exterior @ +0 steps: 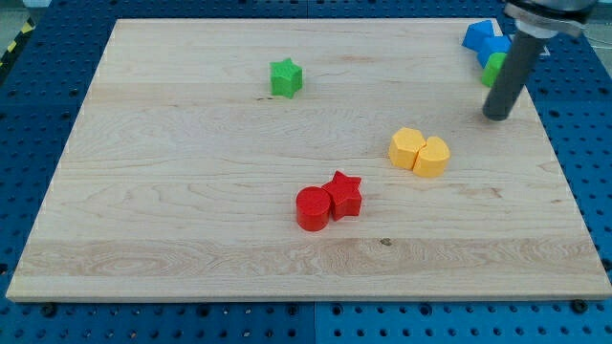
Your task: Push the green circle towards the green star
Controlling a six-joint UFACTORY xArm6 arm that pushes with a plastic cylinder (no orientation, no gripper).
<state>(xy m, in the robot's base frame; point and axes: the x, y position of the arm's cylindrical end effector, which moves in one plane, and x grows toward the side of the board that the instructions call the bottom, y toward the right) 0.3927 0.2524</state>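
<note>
- One wooden tabletop (191, 220) fills most of the camera view, lying on a blue perforated base (38, 325).
- Green blocks, two: a green star (285, 77) in the upper middle, standing alone, and a green block (494, 68) near the view's top right corner.
- That green block is the green circle of the task as far as I can judge; a good part of it shows, but the rod (509, 76) covers its right side, so its round shape cannot be confirmed.
- Blue blocks, two: one blue block (478, 34) at the top right edge and a second blue block (495, 48) touching it just below; their shapes are hard to make out, and the rod hides part of the second.
- Yellow blocks, two: a yellow block (407, 148) and a yellow block with a pointed end (432, 157), pressed side by side at the right of centre.
- Red blocks, two: a red circle (312, 208) and a red star (344, 194), touching, at the lower middle.
- One dark rod, cut off at the view's top; my tip (497, 116) rests on the tabletop just below the green block, well apart from the green star.
- No fingers exist on this arm, so nothing is held or clamped.
- No containers are present; every block lies directly on the tabletop.
</note>
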